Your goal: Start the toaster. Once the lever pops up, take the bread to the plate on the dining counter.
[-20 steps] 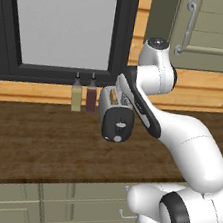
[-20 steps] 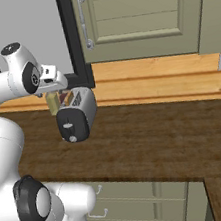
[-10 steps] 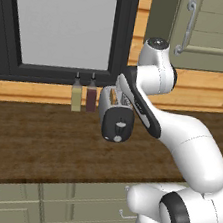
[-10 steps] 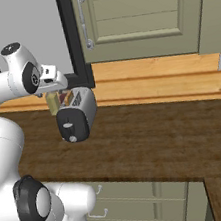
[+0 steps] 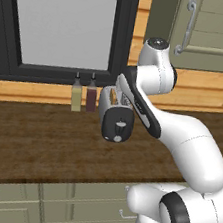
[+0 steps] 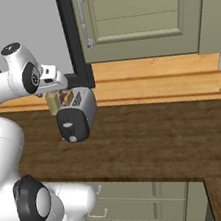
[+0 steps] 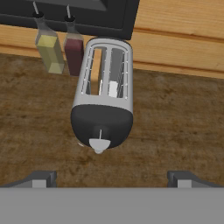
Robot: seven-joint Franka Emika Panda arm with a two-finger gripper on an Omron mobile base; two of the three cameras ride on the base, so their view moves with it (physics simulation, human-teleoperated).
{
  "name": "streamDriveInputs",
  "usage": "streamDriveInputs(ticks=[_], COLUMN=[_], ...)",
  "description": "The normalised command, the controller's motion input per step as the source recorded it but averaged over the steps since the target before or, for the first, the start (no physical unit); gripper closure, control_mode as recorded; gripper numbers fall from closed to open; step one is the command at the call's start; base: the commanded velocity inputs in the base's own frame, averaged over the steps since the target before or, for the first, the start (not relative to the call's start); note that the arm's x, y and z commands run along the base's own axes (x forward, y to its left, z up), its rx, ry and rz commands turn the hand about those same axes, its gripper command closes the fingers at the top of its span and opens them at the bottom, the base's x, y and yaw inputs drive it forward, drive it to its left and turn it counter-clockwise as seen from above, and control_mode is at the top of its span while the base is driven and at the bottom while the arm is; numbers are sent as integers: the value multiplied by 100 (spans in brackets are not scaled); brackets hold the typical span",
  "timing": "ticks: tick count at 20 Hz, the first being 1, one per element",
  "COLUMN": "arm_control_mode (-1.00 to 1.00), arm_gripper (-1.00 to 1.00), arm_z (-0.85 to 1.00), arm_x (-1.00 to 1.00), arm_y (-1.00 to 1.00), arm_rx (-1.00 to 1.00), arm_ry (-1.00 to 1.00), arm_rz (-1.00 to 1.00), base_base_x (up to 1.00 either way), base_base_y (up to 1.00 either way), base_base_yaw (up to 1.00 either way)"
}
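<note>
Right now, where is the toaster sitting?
The toaster stands on the dark wood worktop, centre of the hand view, just right of two slim bottles below the window.

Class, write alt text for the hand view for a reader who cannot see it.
A silver toaster seen from above on a dark wood worktop, its black end nearest, with bread in one slot. Two slim bottles stand behind it. The open end effector hangs above.

The toaster (image 7: 103, 103) is standing on the worktop (image 7: 175, 127), with two bottles (image 7: 61, 48) sitting just beside it, against the wall. The bread (image 7: 96, 70) is sitting in one slot.
</note>
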Motion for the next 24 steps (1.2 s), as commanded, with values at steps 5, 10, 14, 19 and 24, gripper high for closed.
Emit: streamDriveInputs(ticks=[5, 10, 14, 19, 24], arm_control_mode=[-100, -100, -100, -100, -100], arm_gripper=[-100, -100, -100, -100, -100], arm_z=[0, 0, 0, 0, 0], arm_x=[0, 0, 0, 0, 0], arm_y=[0, 0, 0, 0, 0], arm_rx=[0, 0, 0, 0, 0], arm_ry=[0, 0, 0, 0, 0], arm_rz=[0, 0, 0, 0, 0], base_base_x=[0, 0, 0, 0, 0], base_base_y=[0, 0, 0, 0, 0], base_base_yaw=[0, 0, 0, 0, 0])
